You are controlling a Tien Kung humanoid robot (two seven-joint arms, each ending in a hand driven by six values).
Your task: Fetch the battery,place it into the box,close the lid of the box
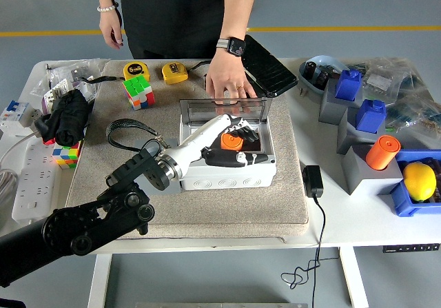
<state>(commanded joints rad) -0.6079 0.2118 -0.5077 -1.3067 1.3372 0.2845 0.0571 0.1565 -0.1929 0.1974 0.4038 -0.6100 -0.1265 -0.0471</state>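
The orange battery (229,140) sits between the fingers and thumb of my left hand (242,146), which is shut on it. The hand reaches in from the lower left and holds the battery low inside the open white box (227,173) in the middle of the grey mat. The box's clear lid (222,107) stands upright at the far side. A person's hand (227,87) rests on the lid's top edge. Only the edges of the battery's round end are hidden by my fingers.
A phone (269,67) lies behind the box. Two tape measures (138,70) and a colour cube (138,92) are at the back left. A black adapter (313,180) with its cable lies right of the box. Grey blocks with blue and orange parts (372,142) stand at the right.
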